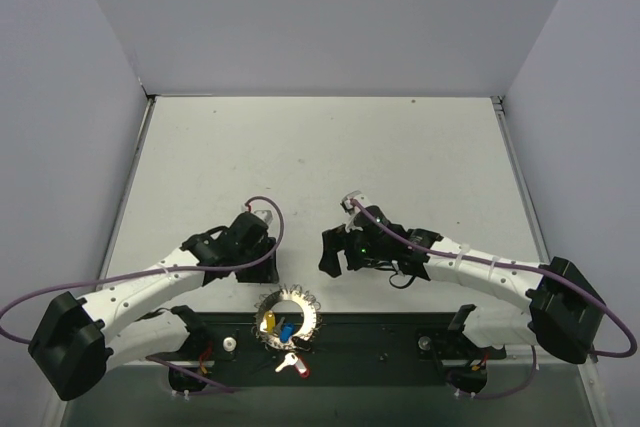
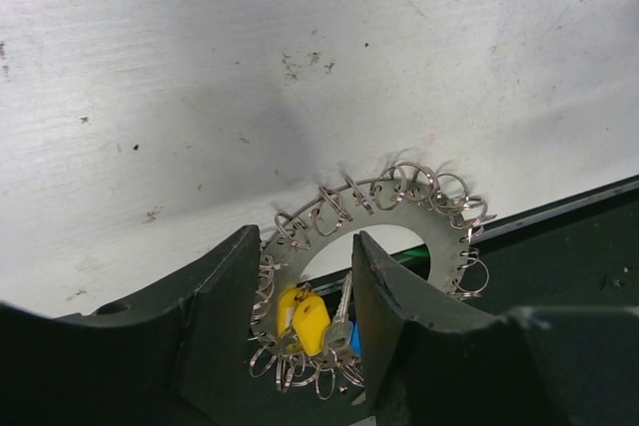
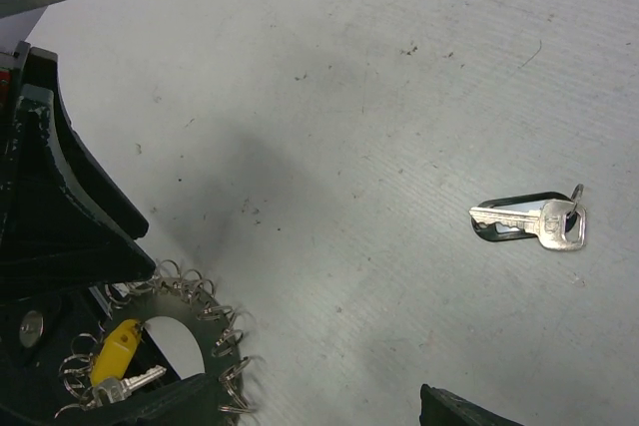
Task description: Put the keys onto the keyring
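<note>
Soft, even overhead light washing the pale table, diffuse grey shadows spreading beneath both arms, the keyring glinting mildly without harsh glare, the near dark fingers showing slightly soft, overhead view looking crisp, near edge lying dim.

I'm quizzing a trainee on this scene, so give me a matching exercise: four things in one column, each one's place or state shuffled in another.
1 left gripper
2 right gripper
3 silver key
4 yellow-headed key

A alone on the bare table
B just behind the keyring
C open, holding nothing
D touching the keyring

Pairs: 1-B, 2-C, 3-A, 4-D
</note>
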`<state>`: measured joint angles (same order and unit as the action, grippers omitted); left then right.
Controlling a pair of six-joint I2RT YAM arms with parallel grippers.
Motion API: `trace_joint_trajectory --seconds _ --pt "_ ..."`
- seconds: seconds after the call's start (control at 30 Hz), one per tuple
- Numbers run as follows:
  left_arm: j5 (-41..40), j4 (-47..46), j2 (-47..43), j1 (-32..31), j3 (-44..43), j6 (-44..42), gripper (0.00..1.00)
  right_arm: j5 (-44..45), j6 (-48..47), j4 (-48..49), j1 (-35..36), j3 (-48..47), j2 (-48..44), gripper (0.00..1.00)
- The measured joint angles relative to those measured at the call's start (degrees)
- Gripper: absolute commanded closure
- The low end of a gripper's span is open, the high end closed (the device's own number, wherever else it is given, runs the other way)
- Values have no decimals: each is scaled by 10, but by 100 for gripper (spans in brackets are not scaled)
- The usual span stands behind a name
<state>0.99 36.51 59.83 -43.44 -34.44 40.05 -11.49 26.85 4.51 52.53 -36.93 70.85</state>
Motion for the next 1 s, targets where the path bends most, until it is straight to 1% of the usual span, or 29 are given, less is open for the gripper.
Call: trace_joint_trajectory --seconds 0.13,0.2,0.23,0.3,0.63,1.0 --pt "17 -14 9 -8 0 -2 48 -7 0 0 0 2 0 20" --pt "21 -19 10 -17 -2 -6 55 -9 -1 0 0 4 0 20" --pt "23 -22 11 -22 -3 -8 60 -10 -1 0 0 5 0 20" --pt "25 -26 17 -30 -9 -17 66 -10 -1 0 0 7 0 20" --pt "22 -24 78 -56 -27 -35 66 -14 -1 0 -1 8 -2 20" --pt "5 -5 80 -64 -38 -38 66 -14 -3 0 -1 9 -11 20"
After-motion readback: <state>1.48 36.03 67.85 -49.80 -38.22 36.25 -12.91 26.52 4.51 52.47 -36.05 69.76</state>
